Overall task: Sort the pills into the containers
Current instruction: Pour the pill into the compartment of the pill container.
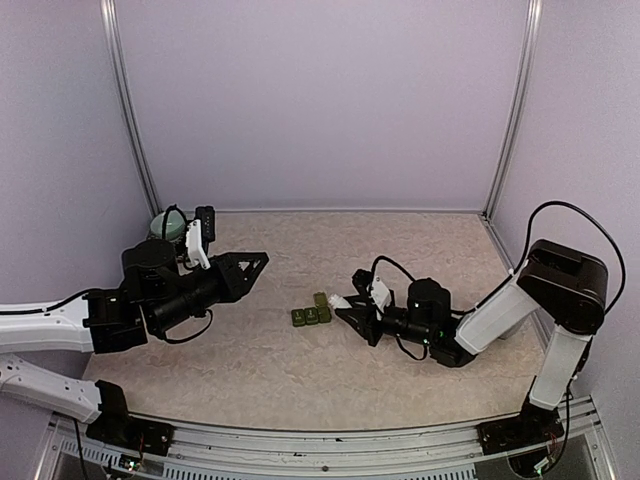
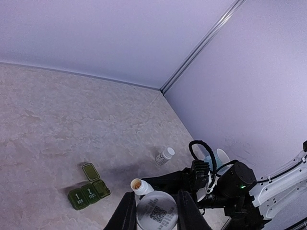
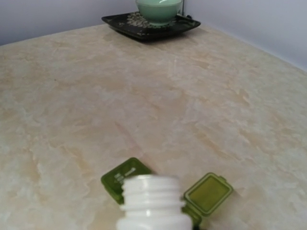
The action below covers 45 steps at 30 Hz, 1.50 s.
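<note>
1. While the right gripper (image 1: 346, 306) is clenching an open white plastic pill bottle (image 3: 153, 197), it is holding it low, just beside the dark green strip of three joined square containers (image 1: 311, 314).
2. The strip is lying mid-way across the beige marbled tabletop (image 1: 420, 250), with one end lid standing open.
3. The left gripper (image 2: 156, 199) is hanging well apart from the strip, grasping a round white printed cap (image 2: 156, 216).

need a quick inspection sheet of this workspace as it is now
surface: beige marbled table, no loose pills seen
job's things: green pill organiser, one lid up; open white bottle, pills inside
clutter: capped white bottle standing upright; pale green bowl on black tray
hands: left hand grips a white round labelled item; right hand holds the open bottle
cables: black cable arches over right wrist
surroundings: lilac walls, metal corner post
</note>
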Each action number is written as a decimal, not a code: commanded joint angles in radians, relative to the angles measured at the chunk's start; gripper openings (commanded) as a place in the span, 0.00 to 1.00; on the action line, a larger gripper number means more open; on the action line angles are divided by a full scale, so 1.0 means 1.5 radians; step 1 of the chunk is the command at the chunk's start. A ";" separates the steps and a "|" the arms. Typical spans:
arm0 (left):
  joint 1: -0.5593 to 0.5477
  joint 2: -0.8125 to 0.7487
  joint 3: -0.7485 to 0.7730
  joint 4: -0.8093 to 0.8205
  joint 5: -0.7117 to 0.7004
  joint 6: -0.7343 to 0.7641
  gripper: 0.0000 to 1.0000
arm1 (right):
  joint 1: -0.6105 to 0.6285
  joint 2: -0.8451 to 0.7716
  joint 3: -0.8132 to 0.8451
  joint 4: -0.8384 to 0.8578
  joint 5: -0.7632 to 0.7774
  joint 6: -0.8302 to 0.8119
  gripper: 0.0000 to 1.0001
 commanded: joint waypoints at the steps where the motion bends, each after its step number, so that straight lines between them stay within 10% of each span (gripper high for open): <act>1: 0.005 -0.012 -0.011 0.010 -0.004 0.010 0.22 | -0.007 0.035 0.028 -0.002 -0.020 0.005 0.00; 45: 0.014 -0.021 -0.056 0.054 0.017 0.002 0.22 | -0.028 0.080 0.177 -0.333 -0.014 -0.002 0.00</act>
